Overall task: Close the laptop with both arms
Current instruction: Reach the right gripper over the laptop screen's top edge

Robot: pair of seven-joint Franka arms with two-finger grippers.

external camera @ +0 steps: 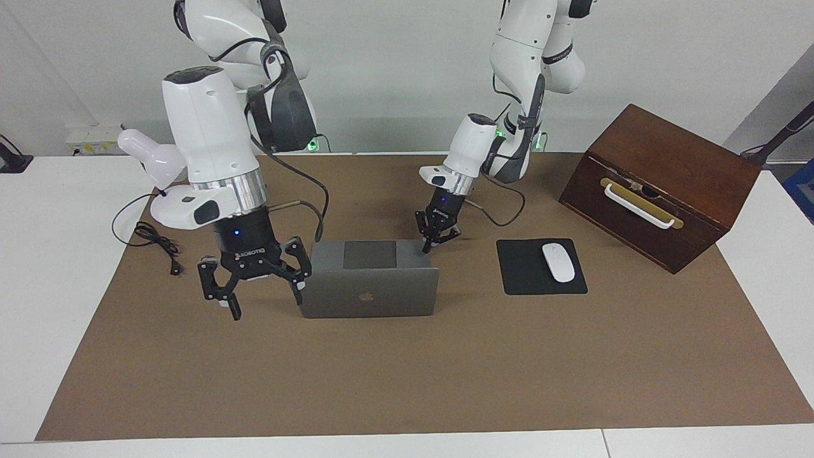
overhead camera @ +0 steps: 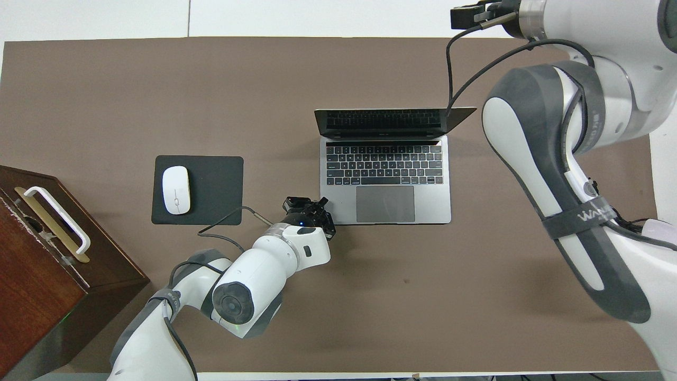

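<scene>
The silver-grey laptop (external camera: 369, 299) stands open on the brown mat, its lid upright with the apple logo facing away from the robots. Its keyboard deck (overhead camera: 386, 203) shows in the overhead view. My right gripper (external camera: 267, 305) is open and hangs high above the lid's side edge toward the right arm's end, with one finger (external camera: 299, 289) above the lid's corner. My left gripper (external camera: 437, 242) is shut and empty, low at the deck's corner nearest the robots, toward the left arm's end; it also shows in the overhead view (overhead camera: 309, 207).
A black mousepad (external camera: 528, 280) with a white mouse (external camera: 558, 262) lies beside the laptop toward the left arm's end. A brown wooden box (external camera: 661, 184) with a white handle stands past it. A loose black cable (external camera: 152, 238) lies at the right arm's end.
</scene>
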